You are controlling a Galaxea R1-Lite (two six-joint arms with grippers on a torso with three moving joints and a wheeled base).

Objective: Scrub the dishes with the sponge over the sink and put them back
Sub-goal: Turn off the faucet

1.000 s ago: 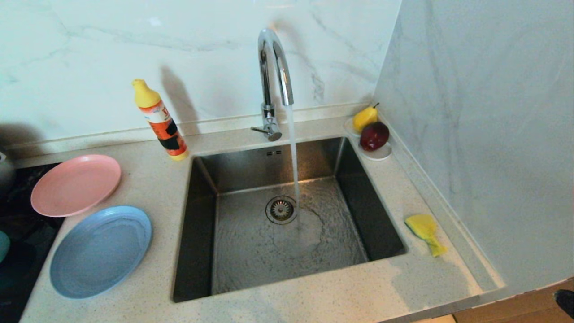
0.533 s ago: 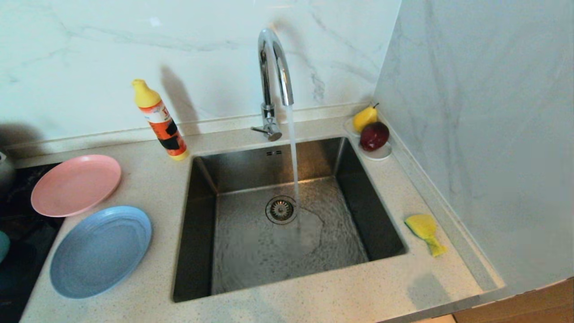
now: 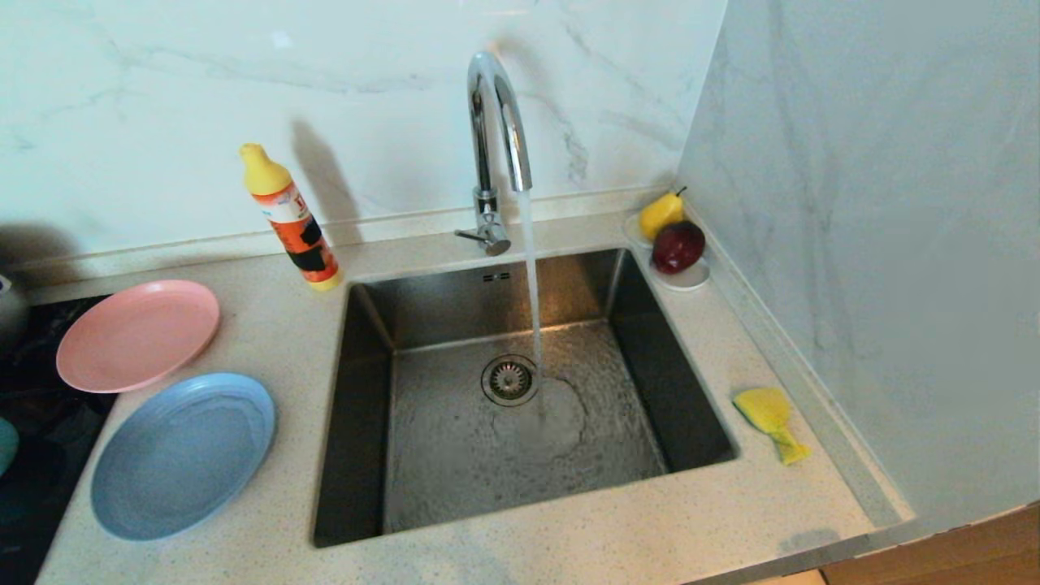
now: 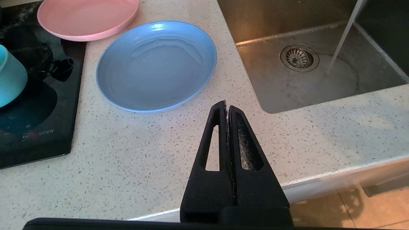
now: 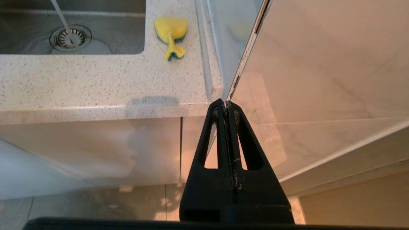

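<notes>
The tap (image 3: 497, 122) runs water into the sink (image 3: 520, 406), beside the drain strainer (image 3: 509, 379). The pink plate (image 3: 136, 333) and the blue plate (image 3: 183, 453) lie on the worktop (image 3: 617, 536) left of the sink, pink farther, blue nearer. The teal bowl (image 4: 11, 76) stands on the black hob (image 4: 35, 127) at far left. The sponge (image 3: 770, 421) lies crumpled on the worktop right of the sink. The left gripper (image 4: 227, 107) hangs over the worktop's near edge, jaws pressed together, empty. The right gripper (image 5: 225, 103) hangs above and just past the worktop's near right corner, jaws together, empty.
</notes>
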